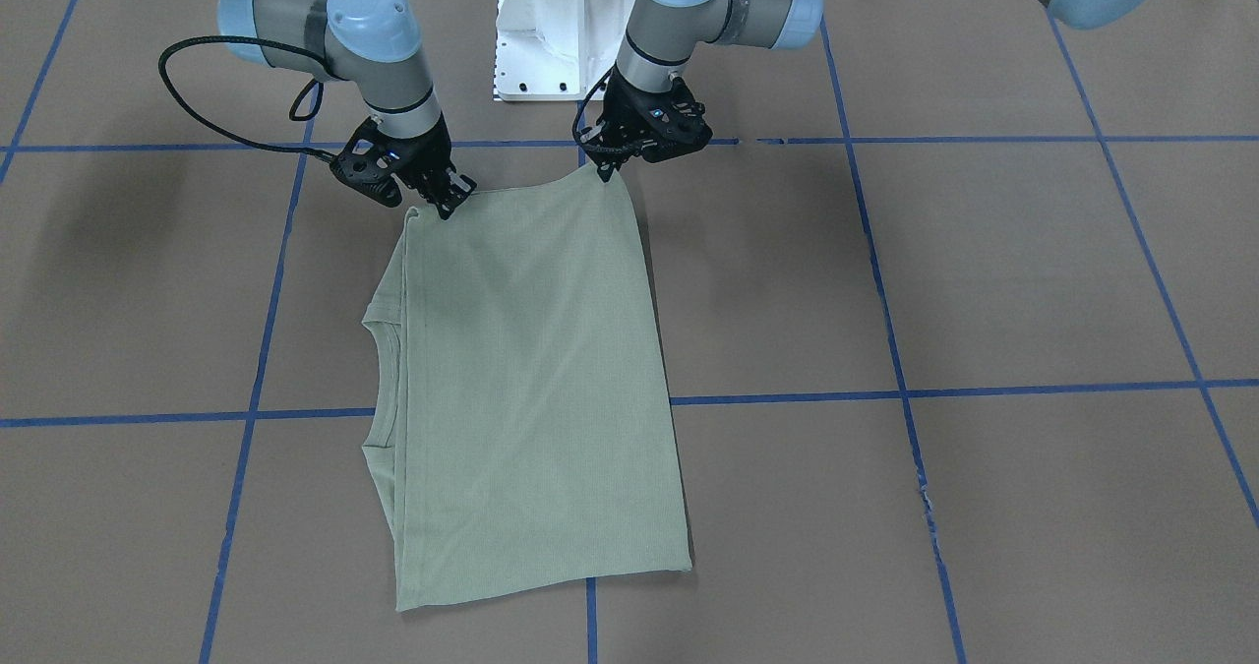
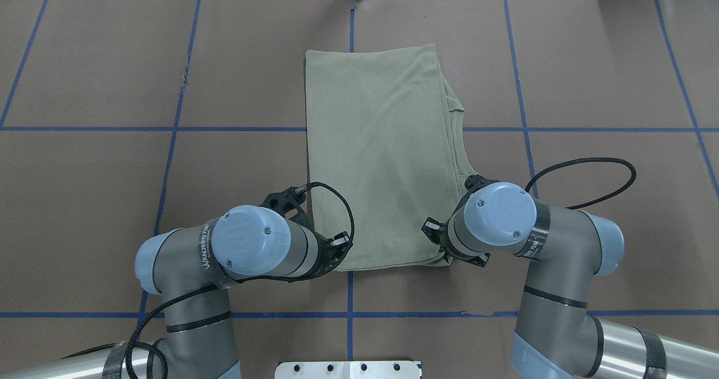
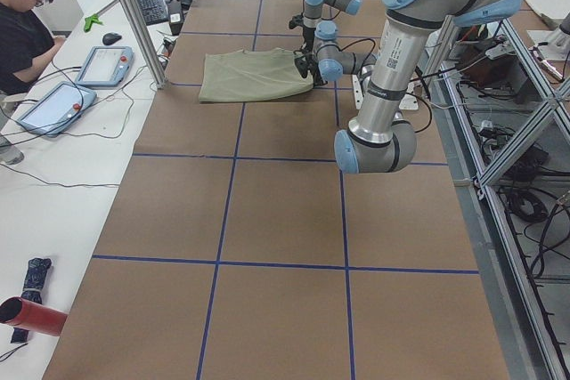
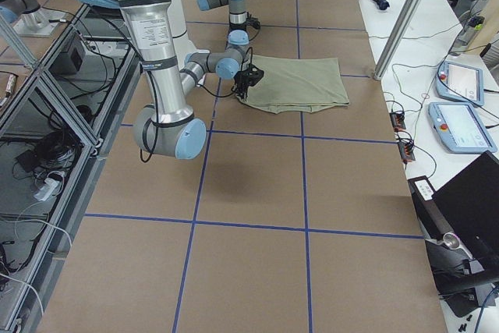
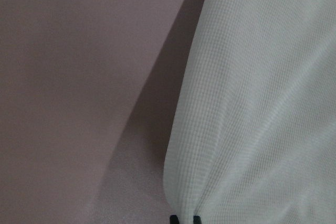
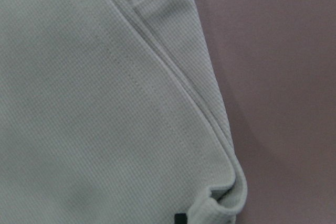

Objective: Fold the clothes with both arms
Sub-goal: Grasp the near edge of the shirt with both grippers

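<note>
The pale green shirt (image 1: 531,379) lies folded into a long rectangle on the brown table, with its neckline towards my right side (image 2: 455,120). My left gripper (image 1: 603,170) is shut on the near corner of the shirt. In the left wrist view its fingertips (image 5: 184,219) pinch the cloth edge (image 5: 262,103), which is raised slightly off the table. My right gripper (image 1: 450,197) is closing on the other near corner. In the right wrist view the cloth (image 6: 79,103) bunches at the fingertip (image 6: 180,219). From overhead both wrists hide the fingers.
The white pedestal base (image 1: 561,34) stands just behind the grippers. Blue tape lines (image 2: 348,129) cross the table. An operator (image 3: 22,15) sits at a side bench with tablets (image 3: 102,64). A metal post (image 3: 134,15) stands at the far table edge.
</note>
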Controlling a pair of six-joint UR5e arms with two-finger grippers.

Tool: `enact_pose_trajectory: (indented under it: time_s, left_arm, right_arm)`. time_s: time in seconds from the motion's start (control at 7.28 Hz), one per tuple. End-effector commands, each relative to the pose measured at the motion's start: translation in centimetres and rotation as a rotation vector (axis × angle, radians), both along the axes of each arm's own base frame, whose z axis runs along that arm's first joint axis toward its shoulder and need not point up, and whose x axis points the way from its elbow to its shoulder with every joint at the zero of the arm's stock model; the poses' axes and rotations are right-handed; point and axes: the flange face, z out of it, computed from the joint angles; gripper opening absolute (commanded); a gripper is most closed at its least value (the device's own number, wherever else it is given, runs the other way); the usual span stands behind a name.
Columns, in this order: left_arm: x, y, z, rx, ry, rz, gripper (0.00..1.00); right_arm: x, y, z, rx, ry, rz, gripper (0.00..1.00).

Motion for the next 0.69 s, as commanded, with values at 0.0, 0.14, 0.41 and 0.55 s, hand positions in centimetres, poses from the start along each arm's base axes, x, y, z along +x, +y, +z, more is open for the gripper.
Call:
enact_pose_trajectory:
  time_s: [0.0,0.14,0.41,0.55]
  left_arm:
    - [-0.1,0.0,-0.4,0.002,0.006,0.000,0.00]
    - [-0.8,0.2,-0.3,0.006,0.011,-0.001,0.00]
    - [-1.2,3.6,-0.8,0.012,0.030,0.045,0.00]
    - [-2.2,5.0,-1.5,0.014,0.039,0.062,0.00]
  right_arm:
    - [0.4,-0.2,-0.7,0.008,-0.013,0.005,0.00]
    - [1.0,-0.1,-1.5,0.012,-0.031,0.005,0.00]
    - [2.9,1.1,-3.1,0.022,-0.075,-0.006,0.00]
    - [3.9,2.8,-3.7,0.015,-0.099,-0.041,0.00]
